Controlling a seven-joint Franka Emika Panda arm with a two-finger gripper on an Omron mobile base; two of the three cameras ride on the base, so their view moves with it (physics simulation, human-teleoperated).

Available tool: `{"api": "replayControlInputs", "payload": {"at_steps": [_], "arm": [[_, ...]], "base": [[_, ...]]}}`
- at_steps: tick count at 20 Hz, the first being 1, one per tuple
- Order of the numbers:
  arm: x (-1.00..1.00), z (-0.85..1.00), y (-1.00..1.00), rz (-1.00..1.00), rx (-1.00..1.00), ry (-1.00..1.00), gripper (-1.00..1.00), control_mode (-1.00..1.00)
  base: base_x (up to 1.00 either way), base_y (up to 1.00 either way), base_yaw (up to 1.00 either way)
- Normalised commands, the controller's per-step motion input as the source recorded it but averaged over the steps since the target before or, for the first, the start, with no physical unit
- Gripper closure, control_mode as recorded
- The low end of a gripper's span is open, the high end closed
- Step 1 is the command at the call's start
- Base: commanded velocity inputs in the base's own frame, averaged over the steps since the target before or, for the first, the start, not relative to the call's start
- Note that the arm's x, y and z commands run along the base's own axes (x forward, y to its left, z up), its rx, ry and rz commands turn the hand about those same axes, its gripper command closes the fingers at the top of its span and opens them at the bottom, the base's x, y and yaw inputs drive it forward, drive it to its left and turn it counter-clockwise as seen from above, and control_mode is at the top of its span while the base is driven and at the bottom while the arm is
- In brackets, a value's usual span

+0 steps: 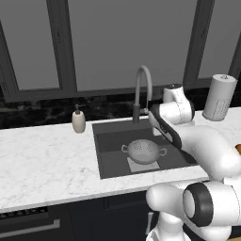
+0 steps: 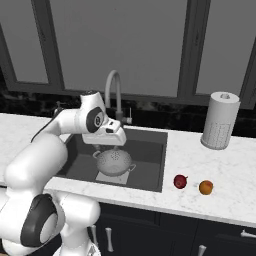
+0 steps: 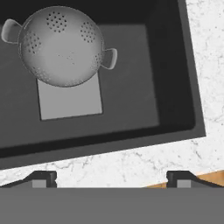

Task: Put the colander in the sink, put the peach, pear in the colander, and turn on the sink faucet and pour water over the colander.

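The colander (image 2: 115,163) already sits in the sink (image 2: 150,150), resting over the light square patch on the basin floor, in front of the sink faucet (image 2: 114,92). To the right of the sink, on the tabletop (image 2: 220,200), lie the pear (image 2: 180,181) and, just to the right of it, the peach (image 2: 206,187), close together but apart. Both fruits look small, firm and light, and likely prone to rolling; the pear seems best taken across its wider lower body, the peach across its middle. The end effector (image 3: 111,177) hangs above the sink's near rim, jaws spread wide, holding and touching nothing.
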Motion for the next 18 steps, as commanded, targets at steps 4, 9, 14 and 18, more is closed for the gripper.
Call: {"api": "replayControlInputs", "payload": {"at_steps": [4,9,14,18], "arm": [[-0.26,0.34,-0.75,-0.15,0.02,0.0,-1.0,-1.0],[-0.01,0.18,-0.66,-0.15,0.01,0.0,-1.0,-1.0],[0.0,0.02,-0.67,-0.18,0.04,0.0,-1.0,-1.0],[0.0,0.0,-0.76,-0.17,0.05,0.0,-1.0,-1.0]], "base": [[0.0,0.0,0.0],[0.0,0.0,0.0],[0.0,0.0,0.0],[0.0,0.0,0.0]]}}
